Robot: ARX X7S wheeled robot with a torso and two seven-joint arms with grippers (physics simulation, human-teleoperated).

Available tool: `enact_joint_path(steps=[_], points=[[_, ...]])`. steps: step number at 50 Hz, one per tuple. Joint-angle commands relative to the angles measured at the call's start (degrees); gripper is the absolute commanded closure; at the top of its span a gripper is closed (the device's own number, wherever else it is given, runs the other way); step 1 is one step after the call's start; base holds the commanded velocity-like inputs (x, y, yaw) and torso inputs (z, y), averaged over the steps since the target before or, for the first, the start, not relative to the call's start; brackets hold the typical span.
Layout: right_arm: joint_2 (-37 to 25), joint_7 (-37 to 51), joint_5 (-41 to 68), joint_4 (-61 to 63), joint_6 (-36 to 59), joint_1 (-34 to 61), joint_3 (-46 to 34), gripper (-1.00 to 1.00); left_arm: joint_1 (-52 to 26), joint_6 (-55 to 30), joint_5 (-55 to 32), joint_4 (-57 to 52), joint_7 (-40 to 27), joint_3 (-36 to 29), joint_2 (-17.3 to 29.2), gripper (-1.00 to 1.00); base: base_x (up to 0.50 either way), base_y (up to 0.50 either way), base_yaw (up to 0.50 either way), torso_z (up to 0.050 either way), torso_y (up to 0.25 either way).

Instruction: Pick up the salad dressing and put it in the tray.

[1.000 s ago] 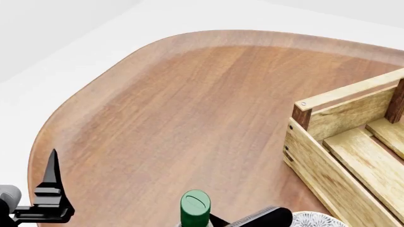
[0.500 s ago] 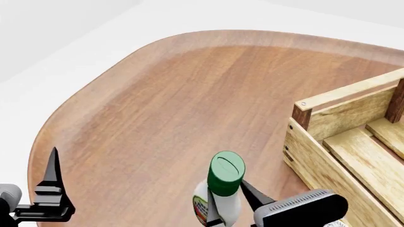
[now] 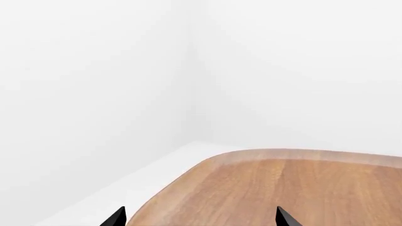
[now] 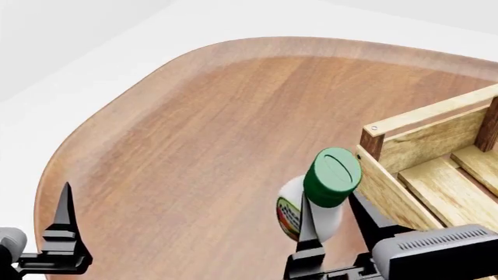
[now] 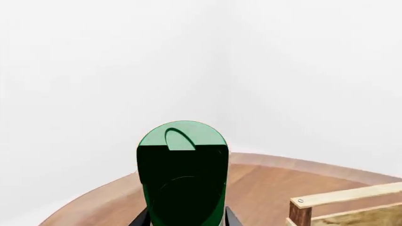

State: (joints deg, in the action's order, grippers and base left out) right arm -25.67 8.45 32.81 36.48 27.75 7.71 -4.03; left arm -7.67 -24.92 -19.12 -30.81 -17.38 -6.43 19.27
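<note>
The salad dressing (image 4: 315,201) is a white bottle with a green cap (image 4: 333,176). My right gripper (image 4: 333,224) is shut on its body and holds it tilted in the air, right beside the far left corner of the tray (image 4: 397,178). In the right wrist view the green cap (image 5: 182,174) fills the middle between the fingers, and the tray's corner post (image 5: 300,214) shows beside it. My left gripper (image 4: 66,224) is open and empty over the table's left edge. In the left wrist view only its fingertips (image 3: 285,219) show above the table.
The round wooden table (image 4: 218,128) spreads out ahead and to the left of the tray. White floor lies beyond its rim. The tray's slatted inside (image 4: 455,192) shows at the right edge of the head view.
My right gripper has risen and moved right toward the tray with the salad dressing in it. The patterned bowl is no longer in view. The left arm has not moved.
</note>
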Motion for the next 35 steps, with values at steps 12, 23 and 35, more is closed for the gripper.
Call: enact_joint_path(steps=[12, 23, 35], points=[[-2.1, 5.2, 1.5, 5.8, 0.2, 0.5, 8.9, 1.0, 0.1, 0.5, -0.2, 0.2, -0.4, -0.2, 0.2, -1.0, 0.0, 0.0, 0.0, 0.0, 0.001], [-3.6, 8.0, 2.3, 7.5, 1.6, 2.1, 12.6, 1.0, 0.2, 0.9, -0.4, 0.4, -0.6, -0.1, 0.4, -1.0, 0.0, 0.0, 0.0, 0.0, 0.0], [-4.9, 10.2, 1.1, 6.0, 2.6, 3.7, 14.8, 1.0, 0.2, 0.8, -0.7, 0.3, -0.8, 0.0, 0.6, -1.0, 0.0, 0.0, 0.0, 0.0, 0.001]])
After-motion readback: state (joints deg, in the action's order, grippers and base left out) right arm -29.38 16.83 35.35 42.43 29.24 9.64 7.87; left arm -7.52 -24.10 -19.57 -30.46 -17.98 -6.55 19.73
